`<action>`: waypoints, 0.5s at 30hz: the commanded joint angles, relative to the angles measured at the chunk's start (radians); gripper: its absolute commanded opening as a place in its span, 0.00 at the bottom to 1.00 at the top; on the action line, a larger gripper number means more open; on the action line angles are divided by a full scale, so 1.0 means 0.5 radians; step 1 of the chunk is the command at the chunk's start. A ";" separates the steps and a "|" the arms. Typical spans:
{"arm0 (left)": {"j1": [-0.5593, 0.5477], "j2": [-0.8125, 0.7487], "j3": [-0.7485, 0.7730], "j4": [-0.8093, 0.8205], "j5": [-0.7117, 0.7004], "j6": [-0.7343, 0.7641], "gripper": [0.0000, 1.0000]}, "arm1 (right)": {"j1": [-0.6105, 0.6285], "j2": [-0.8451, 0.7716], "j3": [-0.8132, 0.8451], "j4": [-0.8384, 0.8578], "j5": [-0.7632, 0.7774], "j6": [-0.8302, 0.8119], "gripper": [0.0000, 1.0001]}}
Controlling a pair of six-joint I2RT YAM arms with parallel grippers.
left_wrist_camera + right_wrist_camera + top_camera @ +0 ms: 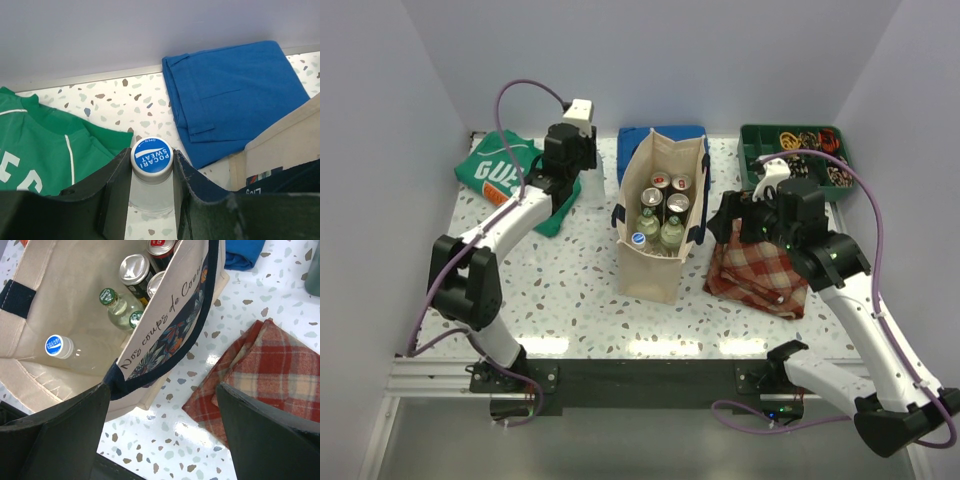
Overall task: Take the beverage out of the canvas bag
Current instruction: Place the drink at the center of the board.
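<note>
- L gripper [151,167]: jaws are pinched on a Pocari Sweat bottle [151,156], just below its blue cap, cap up.
- The bottle is held outside the canvas bag [645,275], off the bag's rear-left corner, betw. a green T-shirt [45,145] and a folded blue cloth [235,95]. Whether its base is resting on the terrazzo table [125,100] can't be told.
- The bag is seen upright near table centre, mouth open, navy handles on its long sides.
- R gripper [161,390]: jaws are spread wide, nothing betw. them. It is held above the bag's right rim, w/ a red plaid cloth [280,370] beneath its outer finger.
- Left inside the bag: a second Pocari bottle [59,346], two green-capped bottles [107,296] and four cans [134,265], as counted in the top view.
- Progress, est.: one drink is judged already out of the bag but not yet released. If a single beverage is meant, only set-down and release are left. If every drink is meant, most of the job is left, approx. seven items to go.
- R gripper is judged well placed for the next reach into the bag; nothing there has been gripped yet.
- Green tray [748,140] of small items at rear right: not involved.
</note>
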 commanded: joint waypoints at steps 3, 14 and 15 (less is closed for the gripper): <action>0.040 -0.013 0.042 0.493 -0.058 0.010 0.00 | 0.001 -0.019 0.020 -0.018 0.055 -0.021 0.91; 0.043 0.049 0.029 0.582 -0.079 0.065 0.00 | 0.001 0.005 0.017 -0.022 0.058 -0.018 0.92; 0.043 0.052 0.032 0.576 -0.097 0.071 0.00 | 0.001 0.014 0.020 -0.028 0.061 -0.021 0.92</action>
